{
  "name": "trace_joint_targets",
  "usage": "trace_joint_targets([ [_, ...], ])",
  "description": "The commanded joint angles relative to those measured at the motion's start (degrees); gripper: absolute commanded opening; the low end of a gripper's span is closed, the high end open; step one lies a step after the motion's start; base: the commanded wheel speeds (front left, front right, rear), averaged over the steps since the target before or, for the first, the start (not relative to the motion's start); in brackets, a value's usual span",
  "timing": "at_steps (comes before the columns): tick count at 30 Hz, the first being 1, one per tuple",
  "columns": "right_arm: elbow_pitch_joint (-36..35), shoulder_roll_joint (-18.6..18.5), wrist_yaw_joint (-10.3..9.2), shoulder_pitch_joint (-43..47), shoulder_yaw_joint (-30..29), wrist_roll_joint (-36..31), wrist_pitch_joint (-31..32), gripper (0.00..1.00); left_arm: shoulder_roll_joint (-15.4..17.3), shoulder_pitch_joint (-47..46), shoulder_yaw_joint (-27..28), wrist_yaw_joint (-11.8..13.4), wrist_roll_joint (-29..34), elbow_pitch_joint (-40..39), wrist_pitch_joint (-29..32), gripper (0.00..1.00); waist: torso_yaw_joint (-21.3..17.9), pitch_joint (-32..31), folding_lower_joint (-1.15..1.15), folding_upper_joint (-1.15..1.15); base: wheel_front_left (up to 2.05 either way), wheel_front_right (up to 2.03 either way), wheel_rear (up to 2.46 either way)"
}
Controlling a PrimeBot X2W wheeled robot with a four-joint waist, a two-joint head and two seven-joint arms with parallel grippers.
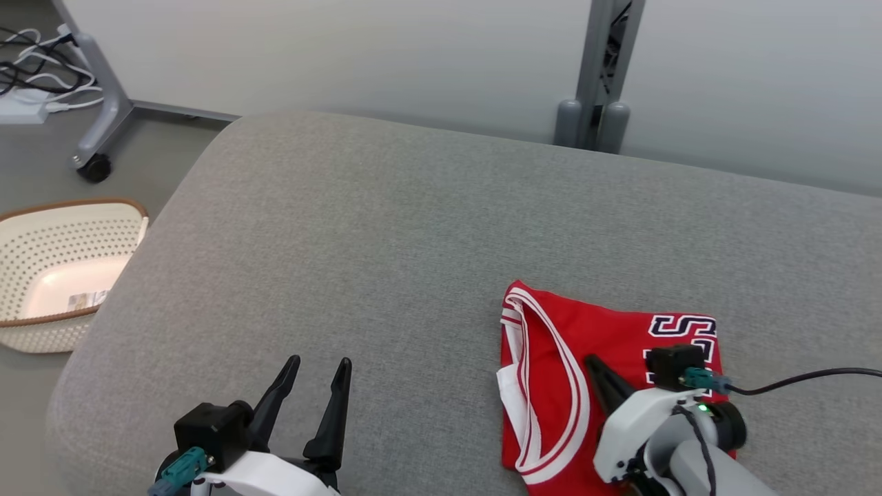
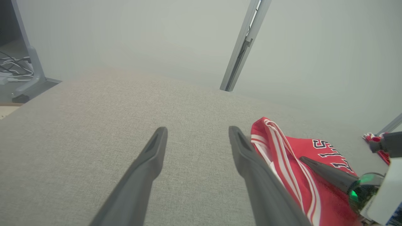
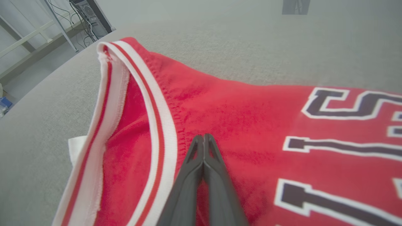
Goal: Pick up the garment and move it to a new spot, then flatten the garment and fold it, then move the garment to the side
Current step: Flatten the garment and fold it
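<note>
Two grippers over a grey upholstered surface (image 1: 413, 234), seen from just behind and above.

Garment (image 1: 617, 337): red jersey, white-and-red striped trim, dark lettering outlined in white. Lies folded into a rough rectangle on the near right part of the surface. Trimmed opening faces the robot's left, with a small white patch (image 1: 508, 386) poking out at that edge. Lettering sits on the far right corner of the fold.

Right gripper (image 1: 592, 362): fingers pressed together, no gap between them. Tips rest low over the red cloth just beside the striped trim, as the right wrist view (image 3: 204, 137) makes plain. Cannot tell whether any cloth is pinched between them. A black cable runs off to the right from its wrist.

Left gripper (image 1: 320, 362): fingers spread wide, nothing between them. Sits at the near left over bare grey fabric, well apart from the jersey's left edge.

Off the surface, on the floor to the left: a pale perforated basket (image 1: 69, 205) with a brown rim. Beyond it, a wheeled stand leg (image 1: 103, 103) and a tangle of cables (image 1: 27, 65). A grey post (image 1: 599, 69) stands against the pale wall behind.
</note>
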Motion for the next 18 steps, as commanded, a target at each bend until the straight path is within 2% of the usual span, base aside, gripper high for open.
trace_joint_targets([
  [1,-1.1,0.2,0.01,-0.1,1.9,1.6,0.3,0.00,0.2,-0.9,0.2,0.1,0.5,-0.1,-0.1,1.00,1.1,0.5,0.00,0.00,0.00,0.00,0.00],
  [9,-4.4,0.0,0.01,-2.8,11.8,9.0,1.2,0.00,0.0,-1.3,0.1,0.0,0.4,0.1,-0.4,1.00,2.1,1.0,0.00,0.00,0.00,0.00,0.00],
  [14,-6.7,0.0,0.01,-4.2,19.4,13.2,3.8,0.00,0.0,-1.5,0.2,-0.1,0.3,0.3,-0.5,1.00,1.7,1.3,0.00,0.00,0.00,0.00,0.00],
  [18,-6.8,-0.1,0.01,-5.8,22.3,15.8,4.5,0.00,-0.2,-1.9,0.0,-0.1,0.3,0.4,-0.5,1.00,1.4,1.6,0.00,0.00,0.00,0.00,0.00],
])
